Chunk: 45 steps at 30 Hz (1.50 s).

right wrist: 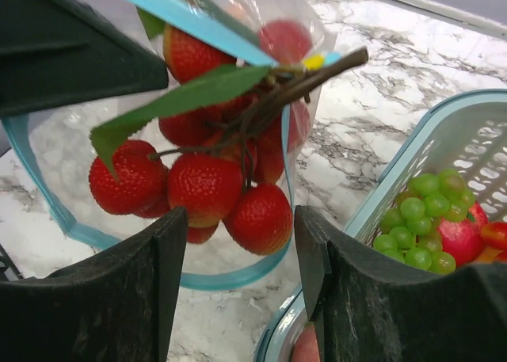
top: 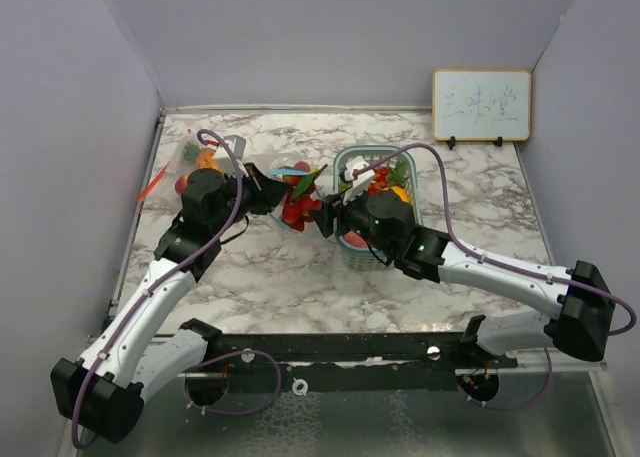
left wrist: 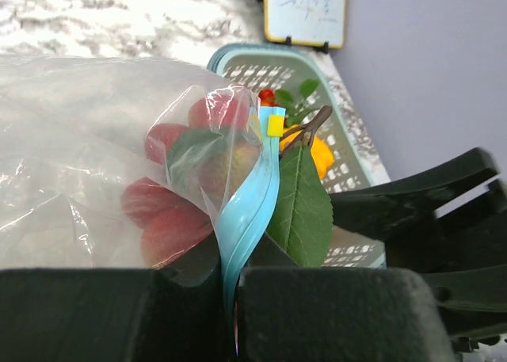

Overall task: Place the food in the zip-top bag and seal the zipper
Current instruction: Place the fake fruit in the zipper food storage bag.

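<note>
Just left of the basket (right wrist: pixel 400 168), the left end effector (left wrist: pixel 230 299) pinches the blue rim of the bag (left wrist: pixel 79 140). The right end effector (right wrist: pixel 238 243) is open. A leaf (right wrist: pixel 190 97) hides some lychees (right wrist: pixel 206 188).

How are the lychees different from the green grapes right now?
The lychees are red and large; the green grapes are far smaller. The lychees hang from a leafy stem at the mouth of the zip-top bag; the green grapes lie in the teal basket. Both are glossy bunches of toy fruit.
</note>
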Available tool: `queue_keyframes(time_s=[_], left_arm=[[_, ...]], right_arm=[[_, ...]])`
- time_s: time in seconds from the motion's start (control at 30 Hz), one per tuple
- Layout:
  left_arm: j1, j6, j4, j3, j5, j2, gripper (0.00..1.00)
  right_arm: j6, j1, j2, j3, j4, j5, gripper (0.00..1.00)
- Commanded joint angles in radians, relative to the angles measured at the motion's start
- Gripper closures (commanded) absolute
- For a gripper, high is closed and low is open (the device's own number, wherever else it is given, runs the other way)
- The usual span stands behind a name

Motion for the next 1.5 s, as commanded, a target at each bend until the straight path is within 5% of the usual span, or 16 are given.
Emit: queue_keyframes(time_s=[0.0,0.4,0.77,1.1,1.27,1.47], left_arm=[[-0.003,-0.006,-0.001,0.065,0.018,-0.033,1.00],[-0.003,-0.011,-0.013,0.082,0.023,-0.057,1.00],[-0.003,-0.021,-0.015,0.091,0.032,-0.062,1.00],[-0.003,-0.033,-0.012,0.106,0.040,-0.076,1.00],[-0.003,-0.043,-0.013,0.110,0.047,-0.090,1.00],[-0.003,-0.018,-0.036,0.100,0.014,-0.101,1.00]], right_arm=[[0.027,-0.002,-0.036,-0.004,0.007,-0.003,0.45],[0.093,-0.046,-0.045,-0.059,0.134,0.029,0.55],[0.107,-0.062,0.074,-0.037,0.232,-0.064,0.56],[0.121,-0.075,0.126,-0.076,0.308,0.026,0.57],[0.124,-0.092,0.157,-0.077,0.363,-0.030,0.70],[0.092,-0.096,0.124,-0.053,0.330,-0.082,0.99]])
